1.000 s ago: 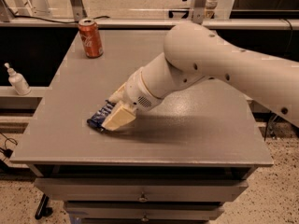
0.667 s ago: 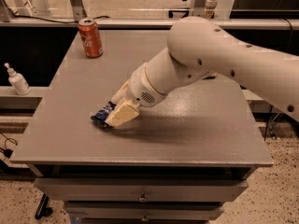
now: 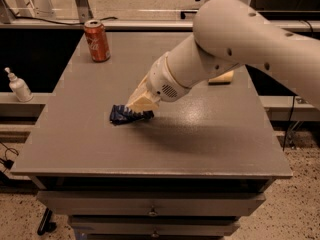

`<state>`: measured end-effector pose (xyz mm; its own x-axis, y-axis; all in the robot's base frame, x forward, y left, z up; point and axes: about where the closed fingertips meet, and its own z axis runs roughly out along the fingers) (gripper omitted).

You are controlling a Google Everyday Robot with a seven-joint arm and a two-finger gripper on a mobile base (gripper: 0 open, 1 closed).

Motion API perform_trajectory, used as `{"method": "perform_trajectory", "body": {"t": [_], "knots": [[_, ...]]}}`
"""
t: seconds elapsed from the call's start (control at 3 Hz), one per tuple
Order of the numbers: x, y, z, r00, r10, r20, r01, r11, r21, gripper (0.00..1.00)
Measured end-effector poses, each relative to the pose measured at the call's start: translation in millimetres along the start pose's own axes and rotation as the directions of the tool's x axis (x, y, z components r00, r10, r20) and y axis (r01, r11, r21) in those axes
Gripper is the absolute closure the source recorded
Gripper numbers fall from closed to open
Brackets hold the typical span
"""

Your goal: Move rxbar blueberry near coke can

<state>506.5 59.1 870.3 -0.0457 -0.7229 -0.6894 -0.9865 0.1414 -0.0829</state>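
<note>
Over the table (image 3: pixel 210 139), the tool (image 3: pixel 141 105) is just above the rxbar blueberry (image 3: pixel 125 116), which juts leftward.

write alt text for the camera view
The robot arm's tool hovers over a navy rxbar blueberry lying on a grey table, left of centre. A red coke can stands upright near the far left corner.

Dim, warm indoor light from above; muted colours.
Faint speckled sheen on the grey table (image 3: pixel 75 134) right of centre. The arm throws a broad soft shadow on the near side of the gripper (image 3: pixel 141 104), which sits left of table centre, empty above the rxbar blueberry (image 3: pixel 125 116). The recess under the table is near black.
</note>
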Motion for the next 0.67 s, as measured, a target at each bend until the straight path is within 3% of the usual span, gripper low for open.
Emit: {"method": "perform_trajectory", "body": {"t": [0.33,0.67], "knots": [[1.3,-4.2,-11.0,1.000,0.000,-0.013,0.000,0.9998,0.021,1.00],[10.3,0.8,-7.0,1.000,0.010,-0.028,-0.009,0.9999,0.007,0.84]]}}
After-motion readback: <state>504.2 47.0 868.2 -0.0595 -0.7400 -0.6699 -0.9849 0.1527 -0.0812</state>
